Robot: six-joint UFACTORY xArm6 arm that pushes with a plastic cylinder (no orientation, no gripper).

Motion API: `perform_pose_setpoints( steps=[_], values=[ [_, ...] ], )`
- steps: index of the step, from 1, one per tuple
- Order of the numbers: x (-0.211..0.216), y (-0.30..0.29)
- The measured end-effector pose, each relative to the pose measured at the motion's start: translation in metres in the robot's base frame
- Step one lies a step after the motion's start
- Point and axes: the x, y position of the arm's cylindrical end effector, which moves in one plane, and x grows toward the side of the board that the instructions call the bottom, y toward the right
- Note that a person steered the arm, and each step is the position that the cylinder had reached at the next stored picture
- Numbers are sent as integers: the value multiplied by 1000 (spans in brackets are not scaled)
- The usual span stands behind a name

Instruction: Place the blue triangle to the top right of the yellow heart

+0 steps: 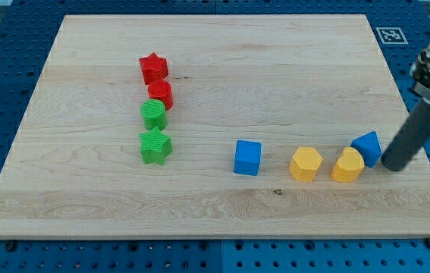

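The blue triangle (pixel 368 147) lies on the wooden board near the view's right edge. It touches the upper right side of the yellow heart (pixel 348 165). My tip (pixel 391 164) is just right of the blue triangle, touching or nearly touching its lower right side. The rod rises from there toward the view's upper right.
A yellow hexagon (pixel 306 164) lies left of the heart, and a blue cube (pixel 247 158) further left. At the view's left stand a red star (pixel 154 67), a red cylinder (pixel 160 94), a green cylinder (pixel 154 114) and a green star (pixel 155 145) in a column. The board's right edge (pixel 419 144) is close to my tip.
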Motion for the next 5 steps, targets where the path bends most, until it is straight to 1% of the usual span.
perform_pose_setpoints(
  steps=[1,3,4,5],
  values=[
    [4,0],
    [-28,-1],
    [-27,-1],
    [-6,7]
  ],
)
